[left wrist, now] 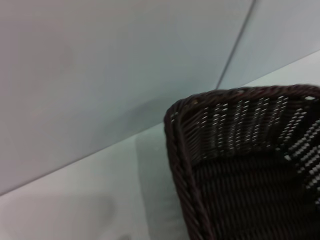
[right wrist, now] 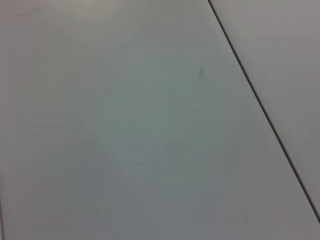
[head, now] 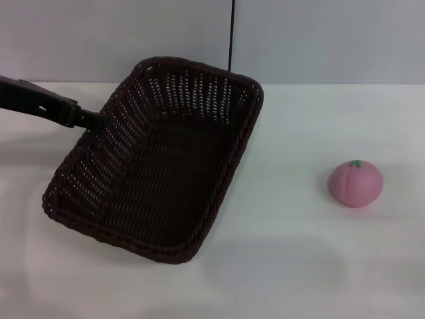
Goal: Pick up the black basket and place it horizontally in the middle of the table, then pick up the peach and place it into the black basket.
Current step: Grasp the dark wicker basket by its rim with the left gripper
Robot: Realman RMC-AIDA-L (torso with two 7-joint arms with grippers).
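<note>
Basket of dark woven wicker (head: 156, 176), left of centre and still skewed, is being approached at its rim by the open left tool (head: 99, 119); next, squaring it mid-bench (head: 285, 266).

The black basket (head: 156, 169) is a big rectangular woven one, very dark, with a braided rim and slatted sides. It sits open side up on the white table (head: 299, 266), left of centre and turned at a slant. The peach (head: 355, 183) (small, round, pink, green spot on top) rests well apart to its right.
</note>
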